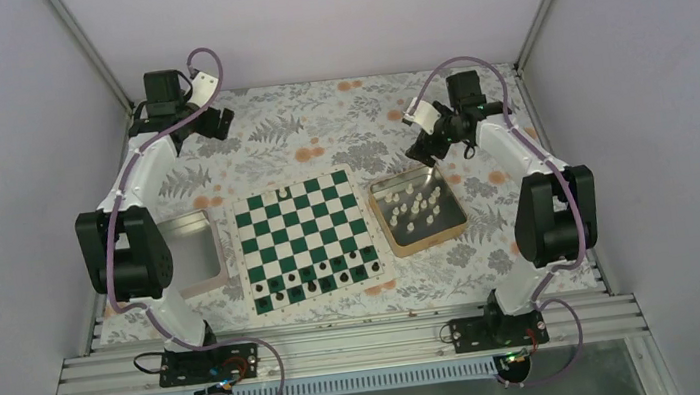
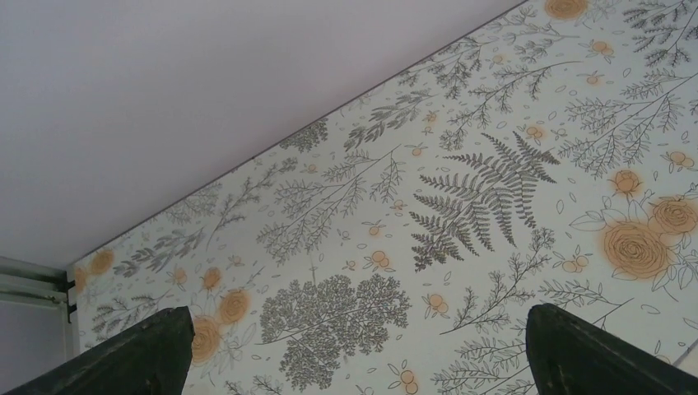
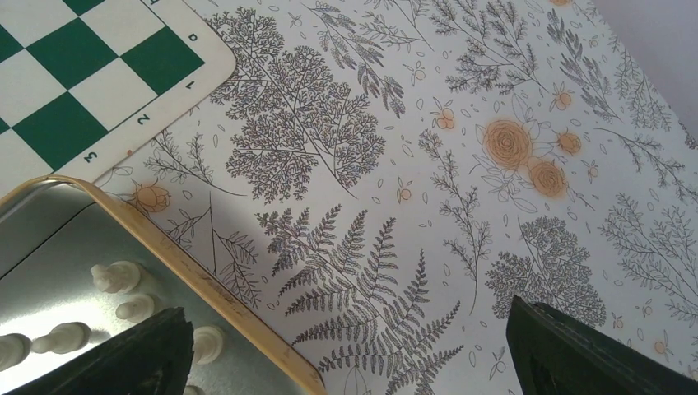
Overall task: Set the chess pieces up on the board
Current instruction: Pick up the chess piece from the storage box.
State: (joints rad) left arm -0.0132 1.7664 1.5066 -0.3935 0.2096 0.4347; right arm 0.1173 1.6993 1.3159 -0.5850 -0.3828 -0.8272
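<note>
Spanning all, only the top view shows the whole green-checked board (image 1: 304,225); cream chess pieces (image 1: 418,207) sit in the tin (image 1: 430,241); left gripper (image 2: 360,317) and right gripper (image 3: 350,313) gape empty.

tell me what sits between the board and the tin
Nothing: only a narrow bare strip of floral cloth separates board and tin, seen in the top view.

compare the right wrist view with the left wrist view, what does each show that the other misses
Only the right wrist: a corner of the board, the tan tin and white chess pieces inside it. Only the left wrist: a bit of metal frame at the table's edge. Both: the floral table cover, and their own open, empty gripper, the right gripper and left gripper.
</note>
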